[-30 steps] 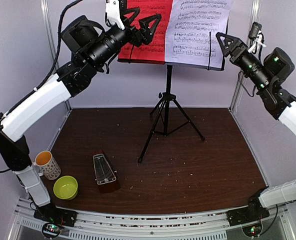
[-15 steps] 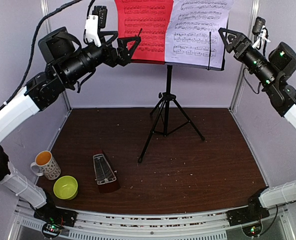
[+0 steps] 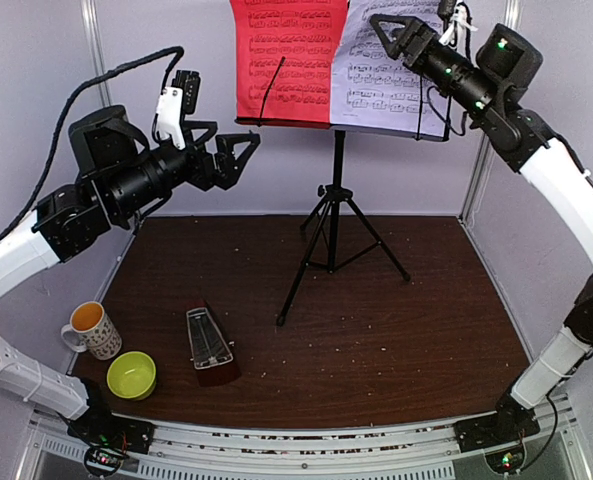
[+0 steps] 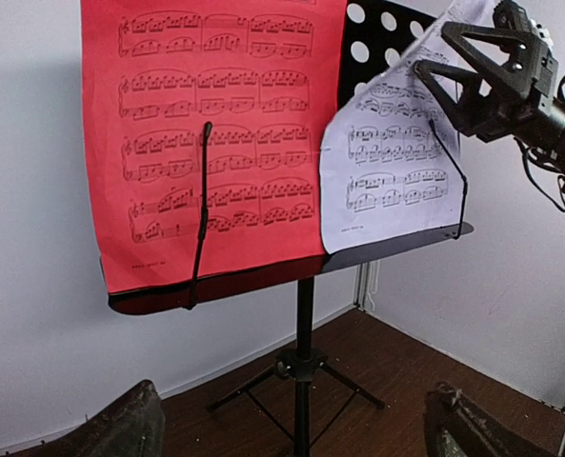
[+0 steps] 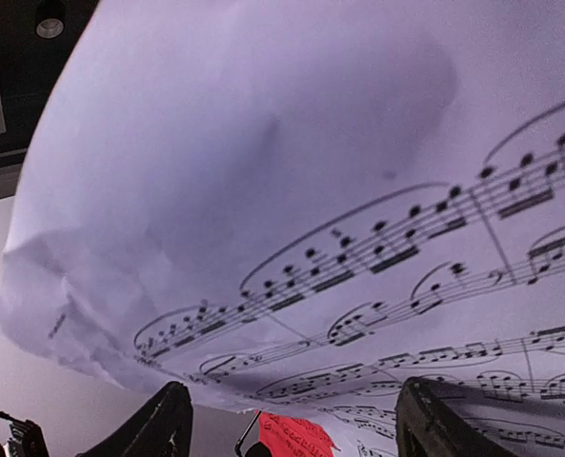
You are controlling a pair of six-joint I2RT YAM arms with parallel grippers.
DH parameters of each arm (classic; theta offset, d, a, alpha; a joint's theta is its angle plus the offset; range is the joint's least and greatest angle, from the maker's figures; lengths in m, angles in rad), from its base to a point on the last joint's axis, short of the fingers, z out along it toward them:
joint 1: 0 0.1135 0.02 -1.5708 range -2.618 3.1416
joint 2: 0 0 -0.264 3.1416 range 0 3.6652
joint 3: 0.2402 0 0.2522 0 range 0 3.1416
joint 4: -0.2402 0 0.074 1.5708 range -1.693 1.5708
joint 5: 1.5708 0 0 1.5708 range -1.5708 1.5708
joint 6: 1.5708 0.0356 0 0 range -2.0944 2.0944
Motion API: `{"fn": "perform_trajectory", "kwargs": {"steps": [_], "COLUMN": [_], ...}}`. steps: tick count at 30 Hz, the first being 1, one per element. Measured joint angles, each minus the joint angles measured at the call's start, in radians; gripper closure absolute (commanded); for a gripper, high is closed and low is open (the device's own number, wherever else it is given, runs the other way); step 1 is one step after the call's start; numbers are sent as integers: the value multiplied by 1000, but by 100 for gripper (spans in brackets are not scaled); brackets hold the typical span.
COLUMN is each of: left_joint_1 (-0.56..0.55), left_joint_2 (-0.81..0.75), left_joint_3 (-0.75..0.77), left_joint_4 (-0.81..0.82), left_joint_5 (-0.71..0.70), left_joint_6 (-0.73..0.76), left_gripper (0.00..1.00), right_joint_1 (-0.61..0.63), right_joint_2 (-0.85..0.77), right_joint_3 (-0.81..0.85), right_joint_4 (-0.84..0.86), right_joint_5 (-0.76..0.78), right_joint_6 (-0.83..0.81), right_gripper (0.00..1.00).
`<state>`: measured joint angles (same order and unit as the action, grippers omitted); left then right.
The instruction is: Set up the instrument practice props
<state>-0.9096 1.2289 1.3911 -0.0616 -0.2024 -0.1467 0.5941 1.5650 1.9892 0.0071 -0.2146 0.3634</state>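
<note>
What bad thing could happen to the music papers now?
The right end effector, open, is right by the top of the white sheet of music, which bends forward off the music stand. A nudge might crumple it or pull it from under its wire holder. A harder push high up might also wobble the thin-legged stand, and the red sheet of music could slip down too.
</note>
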Motion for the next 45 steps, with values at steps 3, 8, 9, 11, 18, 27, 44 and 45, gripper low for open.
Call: {"fn": "perform_trajectory", "kwargs": {"steps": [3,8,9,11,18,27,44,45], "left_joint_1": [0,0,0,0,0,1,-120,-134], "left_joint_2": [-26,-82,-95,-110,-153,-190,-320,-309], "left_joint_3": [-39,-108,-122,-138,-183,-194,-489,-489], "left_joint_4": [-1,-1,-2,-4,-60,-311,-570,-573], "left_joint_5": [-10,-37,-44,-54,-99,-158,-190,-203], "left_joint_6": [-12,-24,-26,-27,-41,-150,-613,-627], "left_gripper": [2,2,2,2,2,2,2,2], "right_joint_1": [3,5,6,6,6,36,51,50], "right_joint_2": [107,181,183,184,180,40,-517,-535], "right_joint_3": [123,202,208,221,237,76,-707,-737], "right_joint_4": [-31,-53,-57,-59,-47,-59,-29,-36], "right_joint_5": [27,68,77,90,96,46,116,117], "right_joint_6": [-2,-4,-6,-10,-18,-53,-201,-200], "right_gripper": [24,22,22,21,16,9,0,0]}}
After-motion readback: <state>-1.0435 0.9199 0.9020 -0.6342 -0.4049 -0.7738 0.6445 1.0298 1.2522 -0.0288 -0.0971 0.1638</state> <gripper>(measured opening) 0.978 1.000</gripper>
